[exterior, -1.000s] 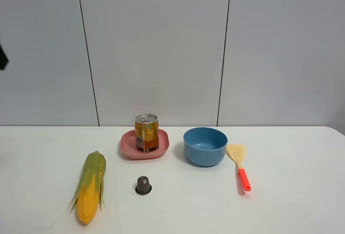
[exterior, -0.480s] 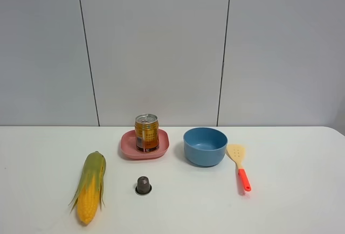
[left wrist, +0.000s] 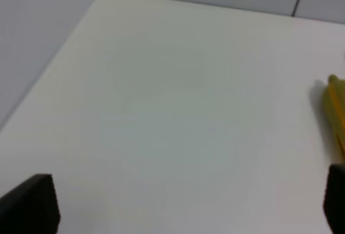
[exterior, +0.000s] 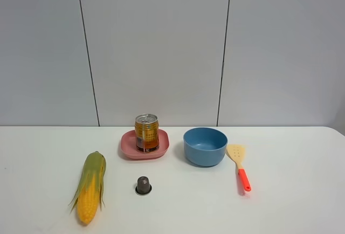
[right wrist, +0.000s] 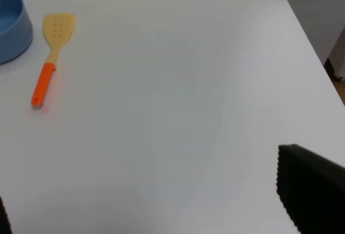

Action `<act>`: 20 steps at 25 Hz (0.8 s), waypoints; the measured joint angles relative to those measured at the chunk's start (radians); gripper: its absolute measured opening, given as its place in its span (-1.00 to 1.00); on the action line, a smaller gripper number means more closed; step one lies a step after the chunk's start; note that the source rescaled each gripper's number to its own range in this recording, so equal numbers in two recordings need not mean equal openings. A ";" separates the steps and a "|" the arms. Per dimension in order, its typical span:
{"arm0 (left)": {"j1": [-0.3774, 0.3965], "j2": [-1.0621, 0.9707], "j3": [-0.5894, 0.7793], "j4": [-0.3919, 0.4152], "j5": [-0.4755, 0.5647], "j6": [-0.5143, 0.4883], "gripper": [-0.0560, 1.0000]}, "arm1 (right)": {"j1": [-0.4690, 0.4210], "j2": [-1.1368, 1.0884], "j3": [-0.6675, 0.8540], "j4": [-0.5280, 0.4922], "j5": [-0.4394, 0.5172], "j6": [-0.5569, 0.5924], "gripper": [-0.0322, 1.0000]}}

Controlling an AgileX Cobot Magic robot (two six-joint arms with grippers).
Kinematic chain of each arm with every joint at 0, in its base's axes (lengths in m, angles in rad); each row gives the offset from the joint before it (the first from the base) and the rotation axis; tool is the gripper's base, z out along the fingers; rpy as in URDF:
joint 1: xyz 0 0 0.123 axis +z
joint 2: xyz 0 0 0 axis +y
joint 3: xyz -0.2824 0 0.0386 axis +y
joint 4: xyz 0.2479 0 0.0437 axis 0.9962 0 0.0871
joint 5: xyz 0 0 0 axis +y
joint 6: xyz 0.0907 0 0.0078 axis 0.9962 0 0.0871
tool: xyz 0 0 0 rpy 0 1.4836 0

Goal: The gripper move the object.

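The golden-yellow can (exterior: 146, 133) with a silver top stands upright on a pink plate (exterior: 129, 146) at the middle of the white table. Neither arm shows in the exterior high view. In the left wrist view my left gripper (left wrist: 183, 207) is open and empty over bare table, its black fingertips (left wrist: 29, 204) far apart, with the tip of the corn (left wrist: 335, 110) at the picture's edge. In the right wrist view my right gripper (right wrist: 156, 207) is open and empty, both black fingers (right wrist: 310, 188) showing, well away from the can.
A corn cob (exterior: 90, 186) in its husk lies at the front left. A small dark capsule (exterior: 143, 185) stands in front of the plate. A blue bowl (exterior: 205, 146) sits right of the plate, with a yellow spatula (exterior: 239, 165) with an orange handle beside it; the spatula also shows in the right wrist view (right wrist: 49, 56).
A dark piece of the left arm at the left edge of the exterior high view one second ago has gone out of view. The objects on the table have not moved.
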 joint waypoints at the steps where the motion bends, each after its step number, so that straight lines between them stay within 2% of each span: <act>1: 0.000 -0.003 0.021 -0.014 -0.001 -0.001 0.97 | 0.000 0.000 0.000 0.000 0.000 0.000 1.00; 4: 0.000 -0.004 0.042 -0.037 -0.006 0.000 0.97 | 0.000 0.000 0.000 0.000 0.000 0.000 1.00; 20: 0.000 -0.005 0.042 -0.040 -0.012 0.003 0.97 | 0.000 0.000 0.000 0.000 0.000 0.000 1.00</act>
